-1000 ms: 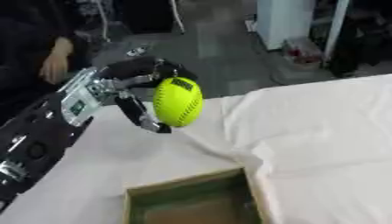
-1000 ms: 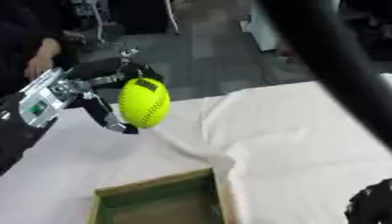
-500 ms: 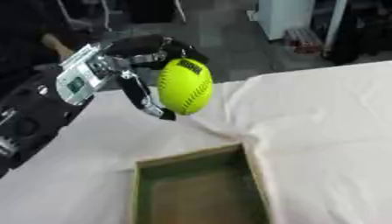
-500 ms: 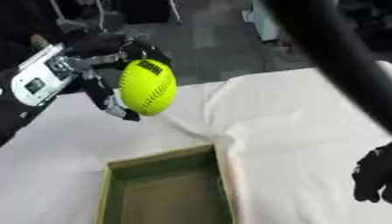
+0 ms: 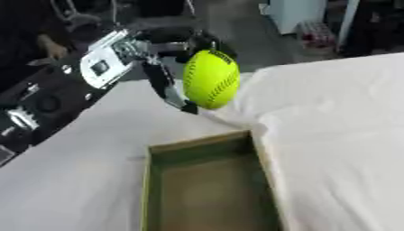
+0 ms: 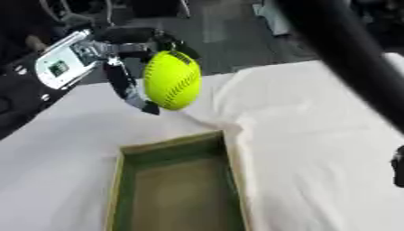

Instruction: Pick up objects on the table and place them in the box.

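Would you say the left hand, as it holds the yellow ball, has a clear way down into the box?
Probably yes: the left hand holds the yellow ball above the far end of the open box, with nothing between.

A yellow-green ball [image 5: 211,79] with dark stitching hangs in the air just beyond the far end of an open, green-lined box [image 5: 207,189].
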You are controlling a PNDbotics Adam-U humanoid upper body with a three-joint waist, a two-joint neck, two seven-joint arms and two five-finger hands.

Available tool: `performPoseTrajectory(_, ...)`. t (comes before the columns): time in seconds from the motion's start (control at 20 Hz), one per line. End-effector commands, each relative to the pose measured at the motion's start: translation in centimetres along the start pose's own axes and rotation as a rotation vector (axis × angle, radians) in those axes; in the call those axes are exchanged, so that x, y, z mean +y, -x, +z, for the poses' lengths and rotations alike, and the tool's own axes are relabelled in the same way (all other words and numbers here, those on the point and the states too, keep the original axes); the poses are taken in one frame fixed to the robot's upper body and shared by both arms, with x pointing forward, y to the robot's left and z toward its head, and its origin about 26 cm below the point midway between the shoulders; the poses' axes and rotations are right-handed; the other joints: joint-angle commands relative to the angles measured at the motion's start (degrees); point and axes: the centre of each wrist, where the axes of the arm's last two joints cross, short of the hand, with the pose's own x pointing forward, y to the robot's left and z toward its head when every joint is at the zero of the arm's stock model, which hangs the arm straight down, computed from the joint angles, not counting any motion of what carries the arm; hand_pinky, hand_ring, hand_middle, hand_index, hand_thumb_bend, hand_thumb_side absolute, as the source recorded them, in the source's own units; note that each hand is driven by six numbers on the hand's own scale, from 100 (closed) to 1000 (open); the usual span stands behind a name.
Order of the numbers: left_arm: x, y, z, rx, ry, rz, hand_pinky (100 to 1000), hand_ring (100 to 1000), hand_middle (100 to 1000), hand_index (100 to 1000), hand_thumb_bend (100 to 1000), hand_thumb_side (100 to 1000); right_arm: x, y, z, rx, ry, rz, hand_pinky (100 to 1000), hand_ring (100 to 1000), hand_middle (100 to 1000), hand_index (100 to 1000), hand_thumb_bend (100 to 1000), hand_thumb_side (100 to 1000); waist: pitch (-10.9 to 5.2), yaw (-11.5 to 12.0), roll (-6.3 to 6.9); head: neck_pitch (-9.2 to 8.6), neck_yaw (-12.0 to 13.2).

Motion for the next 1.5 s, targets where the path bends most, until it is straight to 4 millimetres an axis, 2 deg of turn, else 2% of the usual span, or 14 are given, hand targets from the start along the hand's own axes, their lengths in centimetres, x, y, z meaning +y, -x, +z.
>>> performPoseTrajectory(0.05, 0.3, 0.1, 0.8, -0.18, 0.245, -0.088, 100, 100, 213, 468, 100, 491, -0.8, -0.8, -0.1, -0.173, -0.231, 0.14, 100, 394, 487, 561, 100, 928, -1.2, -0.24, -0.54, 0.75, 0.91)
performPoseTrajectory(0.45, -3.1, 0.0, 2.6, -0.188, 0.284, 0.03, 100, 100, 223, 474, 100, 579, -1.4, -1.3, 0.1, -0.179, -0.219, 0.129, 100, 395, 485, 555, 100, 920, -2.69, -1.01, -0.55, 1.4, 2.24)
performPoseTrajectory(0.65, -5.4, -0.2, 3.3, -0.196, 0.334, 0.093, 100, 100, 241, 483, 100, 583, -1.7, -1.5, 0.3, -0.191, -0.204, 0.113, 100, 396, 484, 553, 100, 921, -3.59, -1.37, -0.78, 1.39, 2.62)
performPoseTrajectory(0.7, -5.9, -0.5, 3.3, -0.208, 0.341, 0.106, 100, 100, 278, 496, 100, 578, -1.8, -1.6, 0.4, -0.191, -0.204, 0.113, 100, 397, 484, 552, 100, 922, -3.83, -1.41, -0.82, 1.28, 2.58)
performPoseTrajectory(0.75, -6.2, -0.8, 3.3, -0.221, 0.344, 0.116, 102, 266, 468, 629, 100, 660, -1.9, -1.7, 0.4, -0.191, -0.205, 0.112, 100, 397, 484, 551, 100, 922, -4.01, -1.42, -0.83, 1.12, 2.51)
performPoseTrajectory(0.8, -6.0, -1.2, 3.3, -0.228, 0.366, 0.1, 510, 618, 721, 805, 100, 739, -2.0, -1.8, 0.5, -0.19, -0.205, 0.113, 100, 397, 483, 551, 100, 922, -4.22, -1.36, -0.87, 0.95, 2.33)
performPoseTrajectory(0.85, -5.8, -1.5, 3.3, -0.23, 0.391, 0.075, 510, 618, 721, 805, 100, 739, -2.1, -1.8, 0.5, -0.189, -0.205, 0.112, 100, 397, 483, 551, 100, 922, -4.32, -1.33, -0.89, 0.82, 2.22)
performPoseTrajectory(0.9, -5.4, -1.8, 3.4, -0.22, 0.434, 0.033, 926, 896, 960, 1000, 268, 900, -2.2, -1.9, 0.5, -0.188, -0.205, 0.111, 100, 398, 486, 554, 100, 919, -4.47, -1.23, -0.95, 0.69, 2.1)
performPoseTrajectory(0.95, -4.9, -2.1, 3.2, -0.21, 0.469, -0.02, 1000, 976, 1000, 1000, 403, 983, -2.2, -1.9, 0.6, -0.186, -0.204, 0.109, 100, 397, 487, 556, 100, 920, -4.57, -1.14, -1.02, 0.6, 2.03)
performPoseTrajectory(1.1, -3.4, -3.3, 2.8, -0.187, 0.5, -0.174, 1000, 1000, 1000, 1000, 581, 1000, -2.1, -1.9, 0.8, -0.179, -0.199, 0.101, 100, 397, 488, 559, 100, 924, -4.63, -0.79, -1.2, 0.64, 2.06)
performPoseTrajectory(1.35, -3.5, -3.9, 4.1, -0.132, 0.476, -0.284, 1000, 1000, 1000, 1000, 626, 1000, -2.1, -1.9, 0.9, -0.176, -0.203, 0.096, 100, 397, 488, 558, 100, 925, -4.42, -0.26, -1.38, 0.65, 2.03)
performPoseTrajectory(1.4, -3.4, -4.0, 4.6, -0.118, 0.438, -0.293, 1000, 1000, 1000, 1000, 525, 828, -2.1, -1.9, 0.9, -0.176, -0.202, 0.096, 100, 397, 488, 560, 100, 925, -4.23, -0.03, -1.41, 0.44, 1.9)
performPoseTrajectory(1.45, -3.2, -4.2, 5.3, -0.096, 0.376, -0.295, 1000, 1000, 1000, 1000, 563, 857, -2.0, -1.9, 0.9, -0.174, -0.202, 0.098, 100, 397, 488, 560, 100, 925, -3.93, 0.22, -1.44, 0.13, 1.81)
performPoseTrajectory(1.5, -3.1, -4.5, 6.0, -0.071, 0.311, -0.294, 1000, 990, 1000, 1000, 305, 694, -2.0, -1.9, 1.0, -0.171, -0.201, 0.101, 100, 396, 489, 562, 100, 926, -3.58, 0.45, -1.49, -0.22, 1.76)
